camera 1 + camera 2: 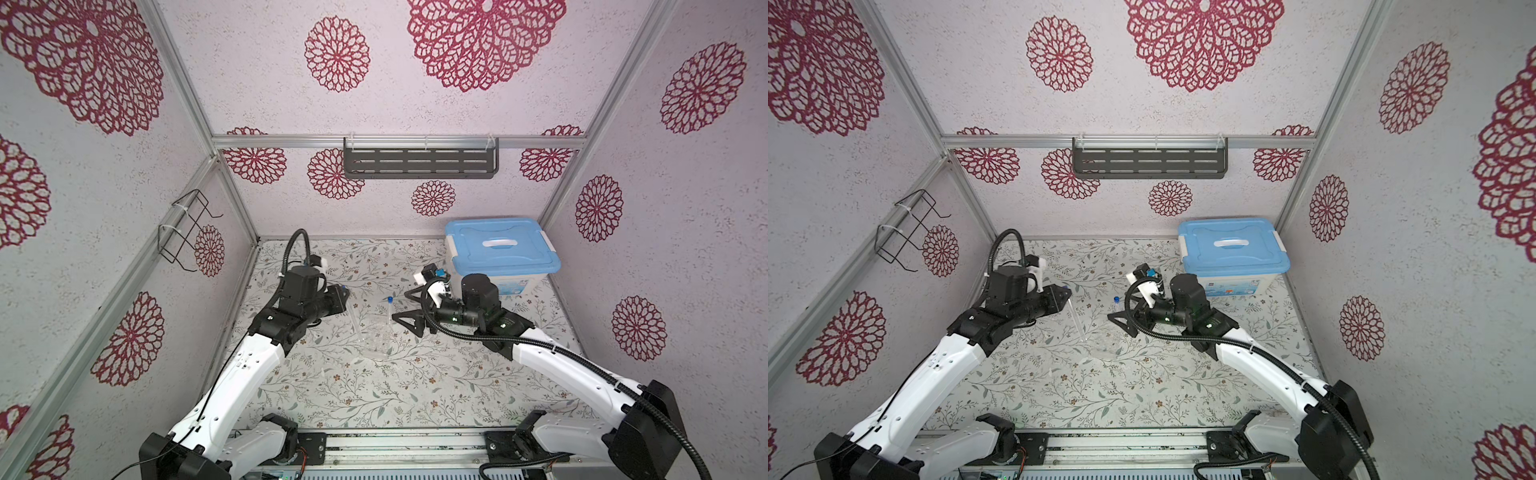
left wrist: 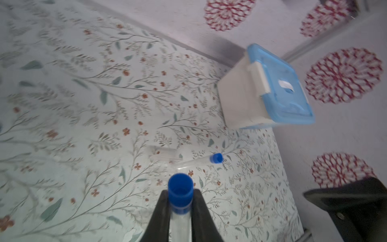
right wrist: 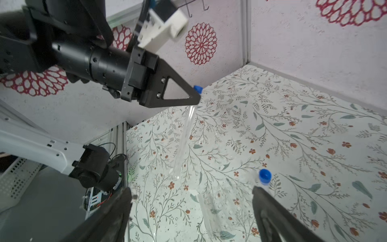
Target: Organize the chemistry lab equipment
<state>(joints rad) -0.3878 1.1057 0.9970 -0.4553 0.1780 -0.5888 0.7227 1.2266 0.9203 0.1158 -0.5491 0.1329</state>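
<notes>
Both top views look steeply down from high behind me, covering the whole worktop [image 1: 374,399]. Wrist cameras ride close behind my fingers [image 2: 161,215]: left faces the box [image 2: 270,88], right faces my left arm [image 3: 83,58]. Both share the worktop's middle.

Held tube [image 2: 180,209] cut off at edge; clear rack [image 1: 376,338] barely discernible.
</notes>
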